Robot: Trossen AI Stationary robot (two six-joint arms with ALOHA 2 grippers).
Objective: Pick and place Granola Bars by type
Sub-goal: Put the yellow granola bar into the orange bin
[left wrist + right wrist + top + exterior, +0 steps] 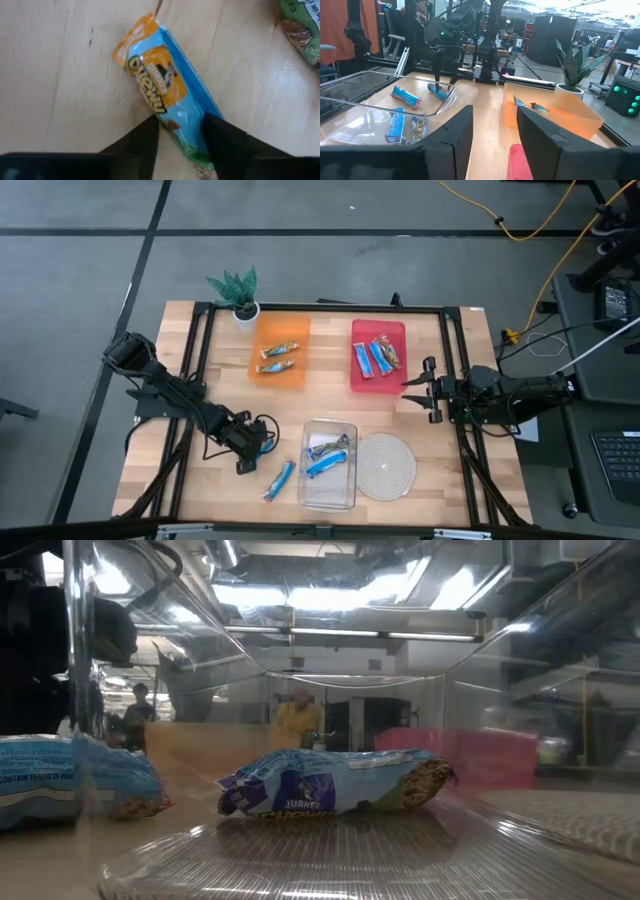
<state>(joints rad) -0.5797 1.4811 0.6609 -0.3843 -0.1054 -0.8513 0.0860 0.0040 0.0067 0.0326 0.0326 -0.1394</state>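
My left gripper is over the table's near left part, left of the clear tray, closing on a blue-and-orange granola bar that lies on the wood. A second blue bar lies on the table nearer the near edge. Blue bars lie in the clear tray; the low view shows one of them flat on its floor. Two bars lie in the orange tray, and several in the red tray. My right gripper hangs open just right of the red tray, touching nothing. My left gripper is about to pinch the blue-and-orange bar near one end between its two fingers, coming from above and pointing down. The fingers lie across the bar. The bar rests flat on the table, its other end pointing away from the fingers.
A round woven mat lies right of the clear tray. A small potted plant stands at the far edge beside the orange tray. Black frame rails run along the table's sides. Bare wood shows between the trays and the near row.
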